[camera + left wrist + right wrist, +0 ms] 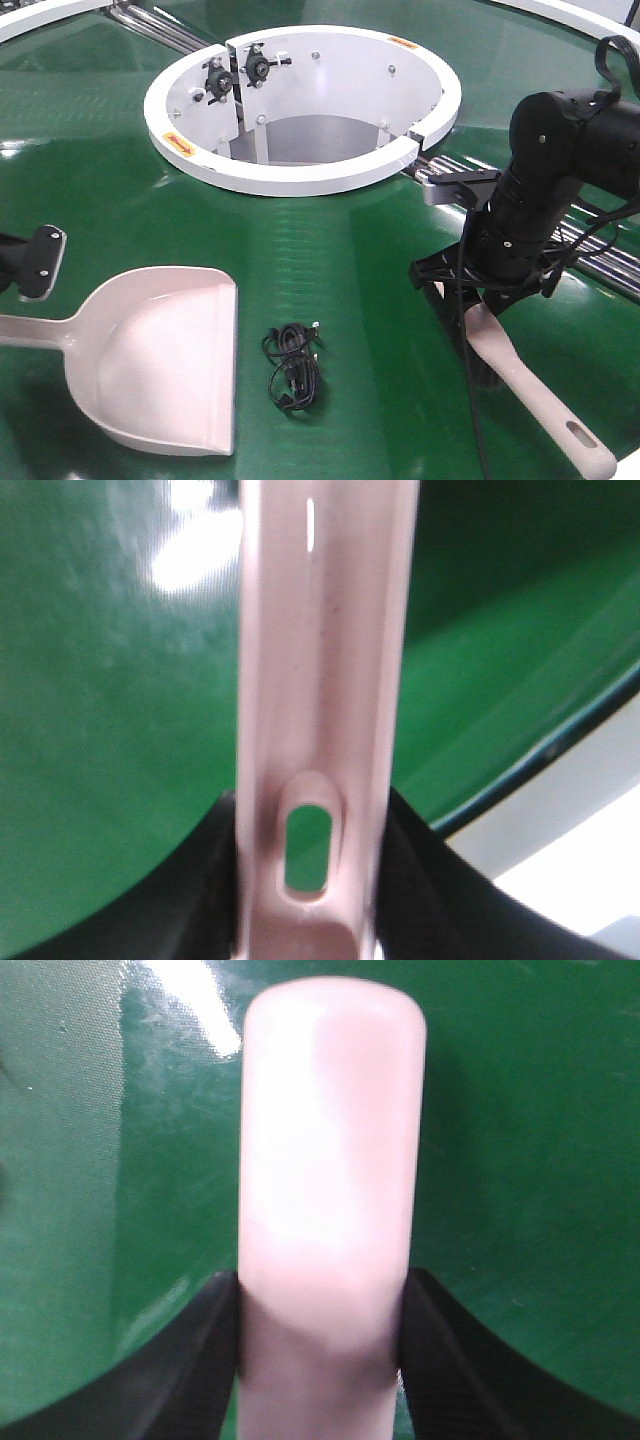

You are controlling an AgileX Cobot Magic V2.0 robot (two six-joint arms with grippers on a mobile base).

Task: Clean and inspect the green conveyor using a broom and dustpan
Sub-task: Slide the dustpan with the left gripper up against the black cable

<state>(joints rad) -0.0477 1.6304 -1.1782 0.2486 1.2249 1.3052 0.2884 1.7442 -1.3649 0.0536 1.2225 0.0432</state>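
Note:
The beige dustpan (160, 360) lies on the green conveyor (340, 250) at the lower left, its handle running off the left edge. In the left wrist view my left gripper (312, 815) is shut on the slotted end of the dustpan handle (325, 680). On the right, my right gripper (478, 295) points down and is shut on the broom (520, 375). The broom's slotted handle slants toward the lower right corner. In the right wrist view the broom's rounded beige head (325, 1160) sits between the black fingers (200, 1350), over the belt.
A small bundle of black cable (292, 365) lies on the belt just right of the dustpan's flat edge. The white ring opening (300, 170) is at the centre back. Steel rollers (600, 255) run behind the right arm. A black part of the left arm (40, 262) shows at the left edge.

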